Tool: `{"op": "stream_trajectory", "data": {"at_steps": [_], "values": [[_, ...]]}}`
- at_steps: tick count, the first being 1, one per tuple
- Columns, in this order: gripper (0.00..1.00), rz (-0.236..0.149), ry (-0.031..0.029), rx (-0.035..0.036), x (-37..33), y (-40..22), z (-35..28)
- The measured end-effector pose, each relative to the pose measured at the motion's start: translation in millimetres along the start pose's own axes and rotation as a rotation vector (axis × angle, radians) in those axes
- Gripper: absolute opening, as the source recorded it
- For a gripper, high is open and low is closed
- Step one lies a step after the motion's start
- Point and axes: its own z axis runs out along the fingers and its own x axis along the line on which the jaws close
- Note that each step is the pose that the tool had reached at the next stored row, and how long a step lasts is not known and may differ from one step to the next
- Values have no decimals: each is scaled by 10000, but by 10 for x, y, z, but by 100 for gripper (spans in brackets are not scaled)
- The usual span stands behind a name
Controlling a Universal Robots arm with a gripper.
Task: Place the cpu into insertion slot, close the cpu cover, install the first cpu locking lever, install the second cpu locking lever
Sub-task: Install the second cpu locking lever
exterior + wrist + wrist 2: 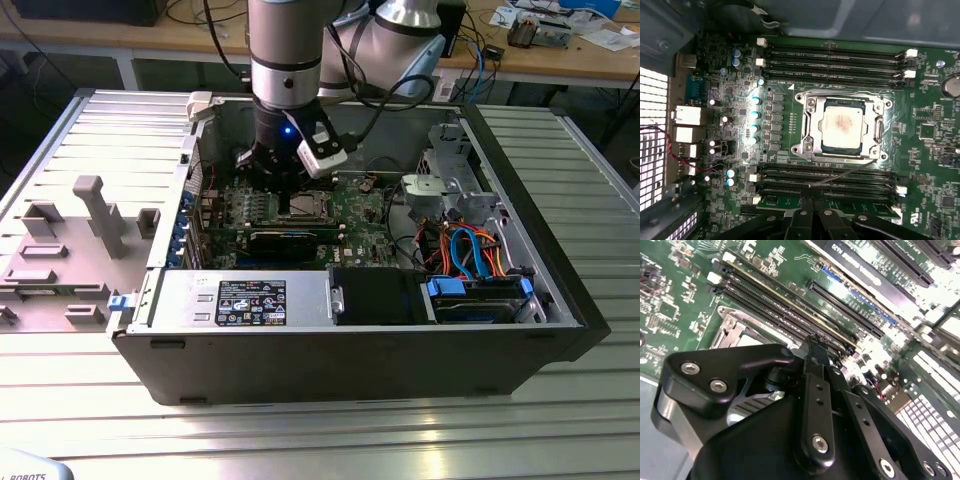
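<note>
The tool (283,178) hangs over the green motherboard (360,212) inside the open computer case (300,370); its fingers (815,365) are pressed together, grasping nothing. The cpu (842,124) sits in the insertion slot (810,131), the cpu cover (812,112) closed around it.

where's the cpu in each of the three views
Exterior view: the cpu is a small square in the green motherboard, right under the arm's wrist.
First wrist view: it sits in the middle, dull silver top framed by the cpu cover.
Second wrist view: I can't make it out; a corner of the silvery socket frame shows beside the gripper body.
Shared landmark: the long black memory slots beside the socket.
</note>
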Motion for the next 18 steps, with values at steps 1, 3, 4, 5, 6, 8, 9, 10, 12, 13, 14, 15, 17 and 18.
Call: {"op": "stream_trajectory", "data": {"at_steps": [1,3,4,5,6,8,9,10,12,13,14,15,17,18], "values": [[11,0,-2,-3,0,0,0],[11,2,1,-8,-1,2,0],[11,1,6,-8,-3,14,-1],[11,1,8,-10,-6,45,0],[11,0,10,-8,-7,59,0],[11,-1,11,-10,-7,61,11],[11,-1,13,-10,-7,62,22],[11,-1,8,-12,-8,62,43],[11,0,9,-11,-7,64,99],[11,1,11,-11,2,66,123],[11,0,10,-12,21,68,146],[11,-1,12,-10,43,69,159],[11,0,11,-12,121,77,216],[11,-2,12,-11,135,78,232]]}}
